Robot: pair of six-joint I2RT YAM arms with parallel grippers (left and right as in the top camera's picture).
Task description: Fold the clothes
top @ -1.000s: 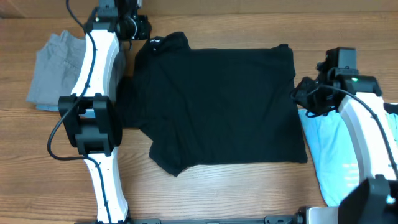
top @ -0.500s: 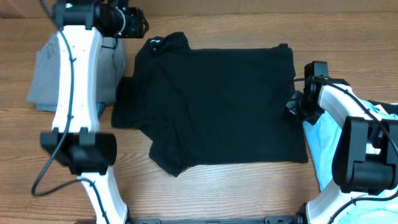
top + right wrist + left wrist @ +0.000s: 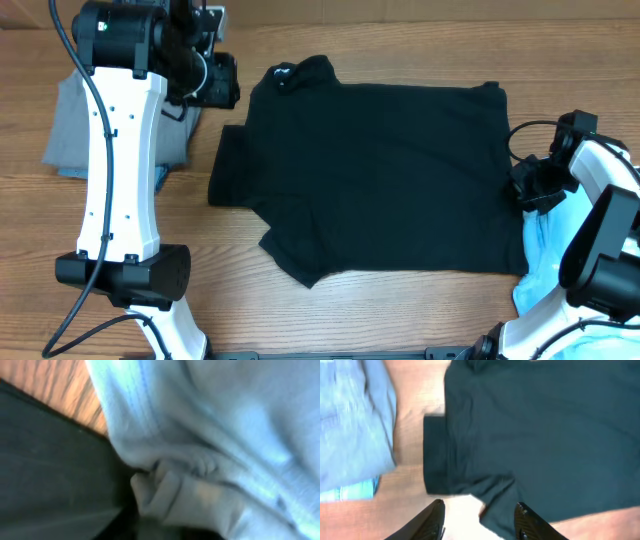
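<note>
While the black shirt (image 3: pixel 390 170) is lying spread on the desk (image 3: pixel 400 320), the left end effector (image 3: pixel 479 507) is hovering beside its collar, jaws apart; the right end effector (image 3: pixel 535 185), at the shirt's opposite edge, I cannot tell.

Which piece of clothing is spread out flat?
The black shirt in the middle. The grey piece at the left is folded small; the light-blue one at the right lies bunched.

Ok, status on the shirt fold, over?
Left gripper open, empty, raised. Right gripper low where black shirt meets light-blue tee, jaws unreadable. Shirt flat, not folded. Grey garment far left, apart from it.
</note>
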